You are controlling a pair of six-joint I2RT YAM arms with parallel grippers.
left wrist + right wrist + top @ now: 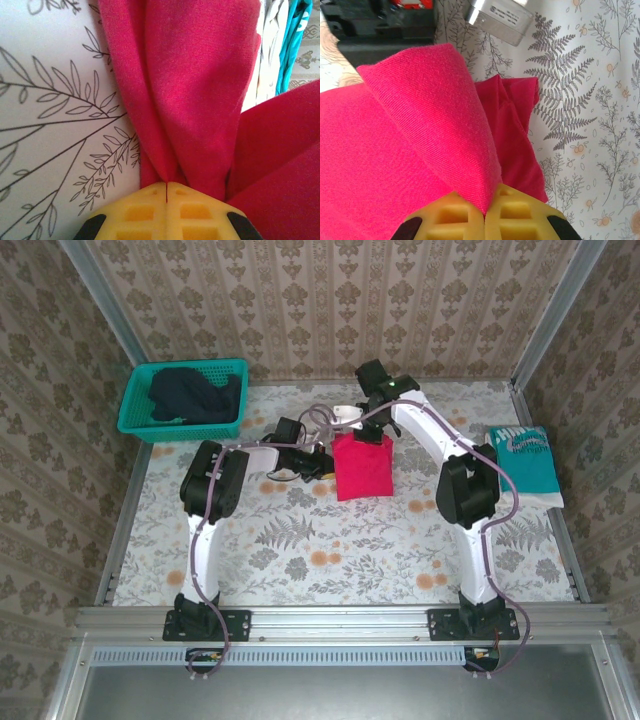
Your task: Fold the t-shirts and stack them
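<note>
The red-pink t-shirt point(362, 468) hangs folded between both grippers near the table's middle back. My left gripper point(325, 462) is shut on its left edge; in the left wrist view the cloth point(185, 90) runs out from the closed yellow fingertips point(165, 186). My right gripper point(372, 435) is shut on the shirt's top right; a pinched fold point(435, 125) rises from its yellow fingers point(487, 212). The teal t-shirt with white print point(525, 462) lies folded at the right edge. The dark navy-black t-shirt point(192, 395) is bunched in the basket.
A teal plastic basket point(135, 410) stands at the back left corner. The table point(330, 560) has a floral cover, open in front of the arms. Metal rails frame the sides, with papered walls behind.
</note>
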